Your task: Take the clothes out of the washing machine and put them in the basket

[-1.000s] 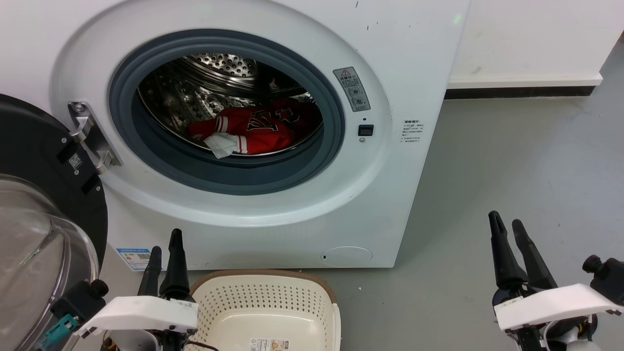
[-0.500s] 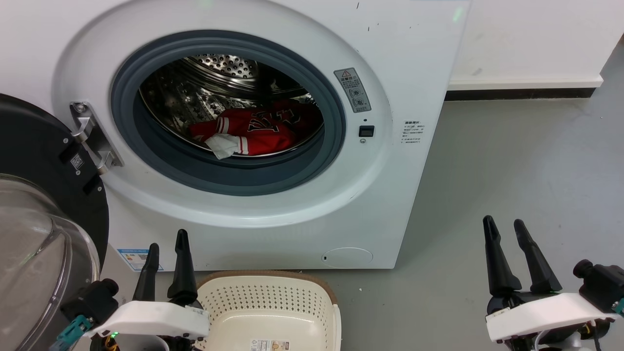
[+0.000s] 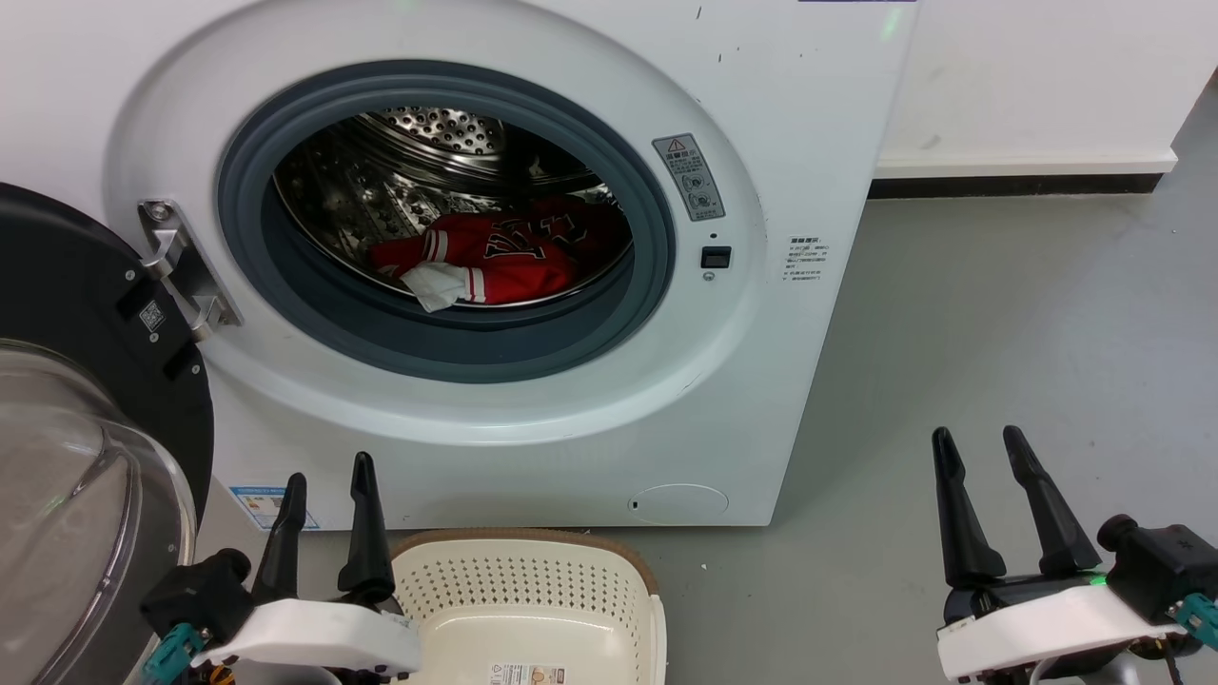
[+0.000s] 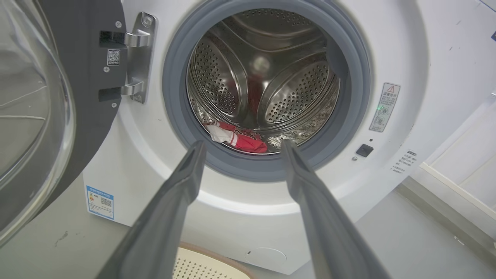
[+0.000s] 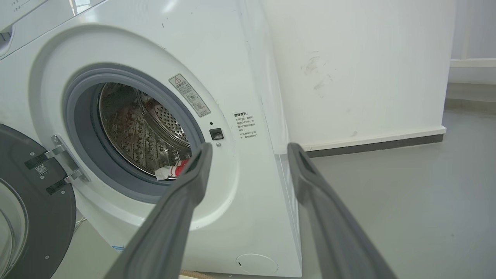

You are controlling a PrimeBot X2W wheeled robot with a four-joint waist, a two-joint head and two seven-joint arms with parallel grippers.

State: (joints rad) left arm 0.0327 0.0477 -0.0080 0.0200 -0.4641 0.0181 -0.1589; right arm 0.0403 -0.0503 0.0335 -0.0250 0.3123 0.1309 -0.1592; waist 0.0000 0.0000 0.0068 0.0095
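Clothes [image 3: 495, 262] lie low at the front of the drum [image 3: 419, 181] in the washing machine [image 3: 742, 400]: soft, light, limp, likely to snag on the grey ring [image 3: 628, 323], so I'd pinch the bunched fold by the white patch [image 3: 433, 283]. My left gripper [image 3: 328, 471] and right gripper [image 3: 978, 438] are both empty, fingers apart, outside the opening; basket [image 3: 523, 580] sits below it. Head view gives the lettering, left wrist view the drum's rear paddles.

Washing machine [image 3: 809, 114]: one, in front of me
Door [image 3: 57, 314]: one
Clothes [image 3: 509, 266]: one red bundle, as far as I can count
Basket [image 3: 514, 576]: one
My grippers: two, the left gripper [image 3: 328, 471] and the right gripper [image 3: 978, 435]
Fingers [image 3: 364, 533]: two on each, four in all
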